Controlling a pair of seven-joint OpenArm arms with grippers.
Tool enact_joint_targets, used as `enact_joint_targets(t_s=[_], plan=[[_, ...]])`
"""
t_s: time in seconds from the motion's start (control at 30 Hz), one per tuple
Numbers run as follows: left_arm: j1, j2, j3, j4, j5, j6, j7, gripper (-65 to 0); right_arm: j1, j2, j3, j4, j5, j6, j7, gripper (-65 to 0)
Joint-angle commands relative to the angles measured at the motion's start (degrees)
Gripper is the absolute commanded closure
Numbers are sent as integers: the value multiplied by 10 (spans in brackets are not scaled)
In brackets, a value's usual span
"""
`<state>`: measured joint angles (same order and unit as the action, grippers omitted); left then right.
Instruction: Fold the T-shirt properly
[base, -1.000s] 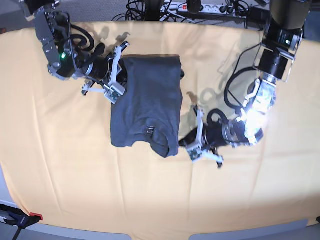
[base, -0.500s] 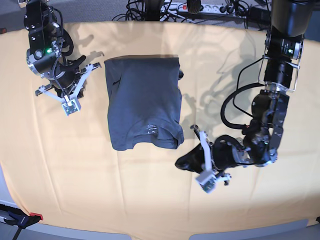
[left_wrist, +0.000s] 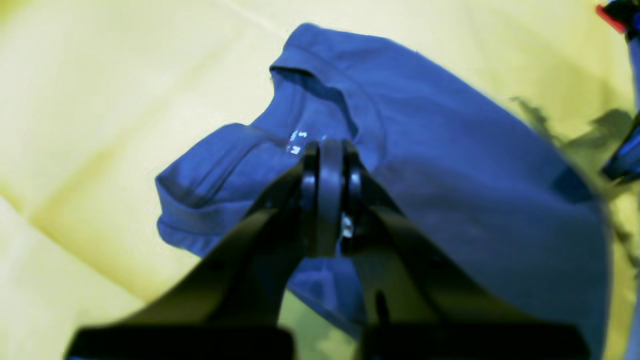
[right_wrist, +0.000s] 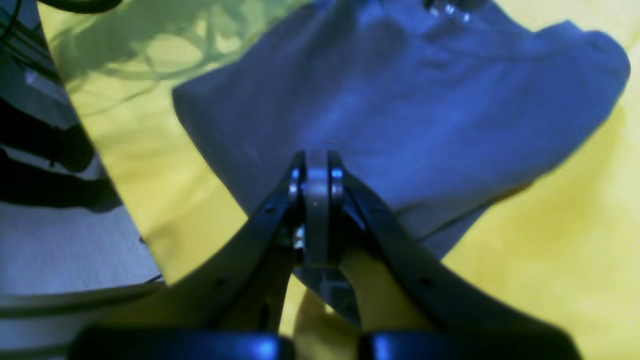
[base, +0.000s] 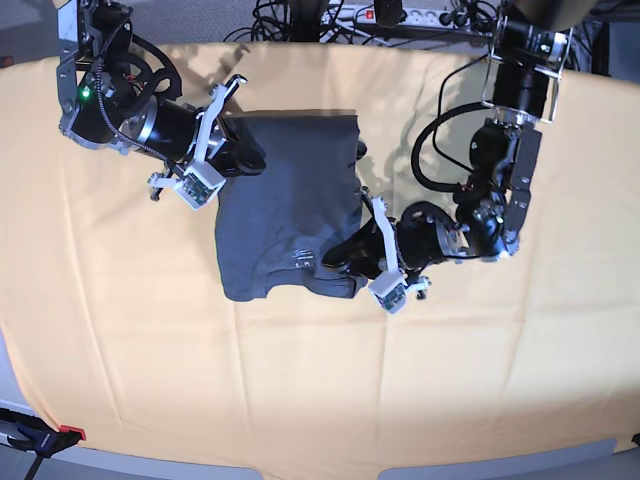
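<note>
I see the T-shirt (base: 290, 210) lying folded on the yellow cloth (base: 120, 330). My left gripper (base: 340, 258) is closed at its collar end. My right gripper (base: 248, 160) is closed at its far corner.

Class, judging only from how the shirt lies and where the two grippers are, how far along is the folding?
Done: the T-shirt already lies as a narrow rectangle on the yellow cloth, sleeves tucked in.
In hand: the right gripper sits shut at its far corner, the left gripper shut beside the collar.
Left: probably no further fold.
</note>
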<state>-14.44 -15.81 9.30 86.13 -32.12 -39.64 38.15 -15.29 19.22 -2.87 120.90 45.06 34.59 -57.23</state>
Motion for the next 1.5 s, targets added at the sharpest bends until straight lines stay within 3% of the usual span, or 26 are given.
enact_joint_targets(t_s=[0.0,0.13,0.33,0.47,0.53,0.67,0.77,0.9,1.07,1.17,1.33,1.47], plan=[[-5,1,-3,6,6,-4,-26,0,-3,5,3,-1,9,6,11,0],[10,3,-3,6,68,-4,-40,0,-17,5,3,-49,-33,32,13,0],[22,2,-3,-4,157,9,-82,0,-25,6,3,-78,-78,21,9,0],[22,1,-3,-41,172,45,-96,0,-25,6,3,-73,-78,-5,4,0],[19,-9,-3,-36,164,45,-87,0,-24,6,3,-50,-76,-12,5,0],[11,-42,-20,31,70,43,-14,0,-22,6,25,44,-73,-14,12,0],[24,-60,-62,104,-35,36,78,0,-28,6,77,100,-45,-13,11,0],[65,-75,-137,168,-195,0,167,0,-28,6,185,107,78,6,6,0],[141,-83,-235,229,-386,-4,252,0,-38,5,360,107,294,50,-93,0],[190,-83,-301,261,-439,-4,289,0,-73,10,455,107,399,54,-142,0],[272,-83,-408,319,-529,-4,361,0,-148,9,576,107,399,54,-198,0],[367,-83,-476,386,-529,-4,374,0,-206,8,643,107,399,54,-212,0]])
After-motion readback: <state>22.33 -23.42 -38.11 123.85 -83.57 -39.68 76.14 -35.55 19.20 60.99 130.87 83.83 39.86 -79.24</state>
